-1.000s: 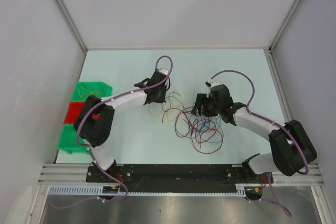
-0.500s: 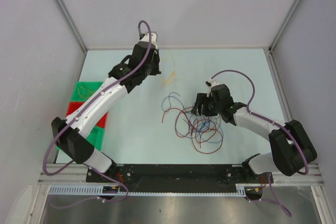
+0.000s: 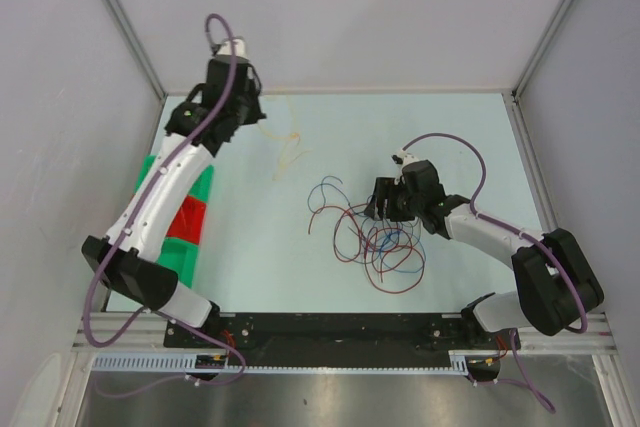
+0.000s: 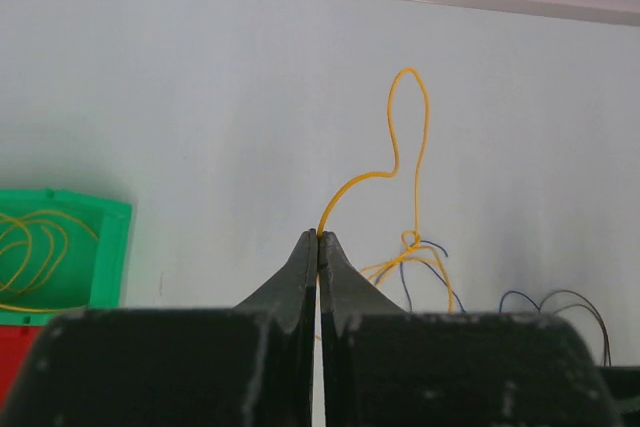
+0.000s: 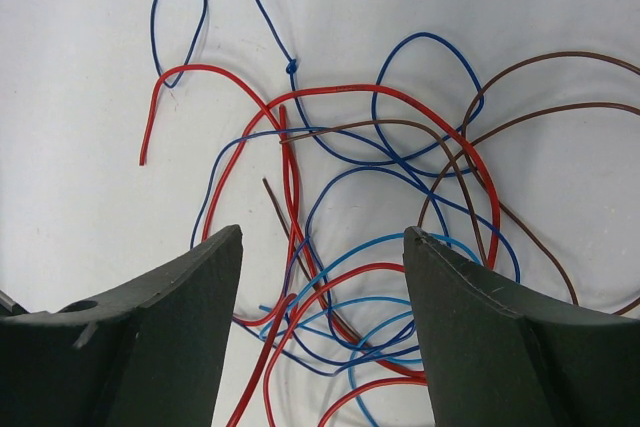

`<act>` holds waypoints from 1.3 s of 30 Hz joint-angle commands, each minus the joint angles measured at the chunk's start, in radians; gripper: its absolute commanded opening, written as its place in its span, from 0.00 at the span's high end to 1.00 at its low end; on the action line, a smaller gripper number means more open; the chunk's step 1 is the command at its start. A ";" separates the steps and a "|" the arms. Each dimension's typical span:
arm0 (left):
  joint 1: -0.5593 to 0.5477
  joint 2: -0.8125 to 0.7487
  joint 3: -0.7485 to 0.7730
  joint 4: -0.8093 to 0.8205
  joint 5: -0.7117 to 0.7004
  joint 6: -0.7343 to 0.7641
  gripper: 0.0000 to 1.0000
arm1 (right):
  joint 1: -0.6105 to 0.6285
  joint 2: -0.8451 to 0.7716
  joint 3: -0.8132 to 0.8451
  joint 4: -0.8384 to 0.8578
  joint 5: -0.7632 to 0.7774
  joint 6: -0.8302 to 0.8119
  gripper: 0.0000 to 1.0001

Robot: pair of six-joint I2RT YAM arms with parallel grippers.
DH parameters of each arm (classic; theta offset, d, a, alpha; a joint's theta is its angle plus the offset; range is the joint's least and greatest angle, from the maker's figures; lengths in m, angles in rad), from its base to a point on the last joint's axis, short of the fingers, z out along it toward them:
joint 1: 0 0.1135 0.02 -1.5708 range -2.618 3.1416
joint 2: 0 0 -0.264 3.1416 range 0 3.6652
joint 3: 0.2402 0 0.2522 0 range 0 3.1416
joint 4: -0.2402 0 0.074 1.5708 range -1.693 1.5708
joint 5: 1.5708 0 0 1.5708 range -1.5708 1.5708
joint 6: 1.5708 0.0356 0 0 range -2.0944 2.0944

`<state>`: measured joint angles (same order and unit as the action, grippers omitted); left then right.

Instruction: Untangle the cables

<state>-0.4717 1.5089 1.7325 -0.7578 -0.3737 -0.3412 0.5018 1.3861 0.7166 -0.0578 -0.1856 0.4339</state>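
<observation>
Swung way out since a second ago: left gripper (image 3: 243, 107) now up at the far left corner of the table (image 3: 450, 127), well away from the pile, over by the green bin (image 4: 110, 247). Clamped tight on a yellow wire (image 4: 400, 147), fingers (image 4: 300, 272) pressed together with no gap, wire looping up and away from the tips. Same yellow wire (image 3: 285, 152) hanging loose in the air, clear of the rest. More yellow wire coiled inside the bin. Right gripper (image 3: 385, 209) hasn't budged, parked over the tangle (image 3: 375, 242) mid-table, spread wide (image 5: 320, 277) and gripping nothing. Red, blue, light blue and brown cables (image 5: 340, 167) crossing under and between its fingers, all flat on the table.
</observation>
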 commanded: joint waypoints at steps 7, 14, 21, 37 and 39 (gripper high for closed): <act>0.117 -0.071 -0.022 -0.109 0.027 -0.035 1.00 | -0.005 -0.006 -0.003 0.029 -0.006 0.002 0.30; 0.192 -0.171 -0.097 -0.074 -0.069 -0.081 1.00 | -0.006 -0.007 -0.002 0.029 -0.005 0.003 0.30; 0.306 -0.225 -0.180 -0.038 -0.073 -0.127 1.00 | -0.009 -0.006 -0.002 0.027 -0.008 0.005 0.29; 0.535 -0.266 -0.263 0.086 -0.079 -0.191 1.00 | -0.016 -0.001 -0.002 0.030 -0.021 0.005 0.29; 0.548 -0.260 -0.258 0.080 -0.086 -0.200 1.00 | -0.016 -0.001 -0.003 0.030 -0.023 0.005 0.29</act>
<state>0.0425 1.2690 1.4658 -0.7197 -0.4427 -0.5110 0.4923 1.3861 0.7162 -0.0555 -0.1978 0.4362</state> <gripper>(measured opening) 0.006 0.709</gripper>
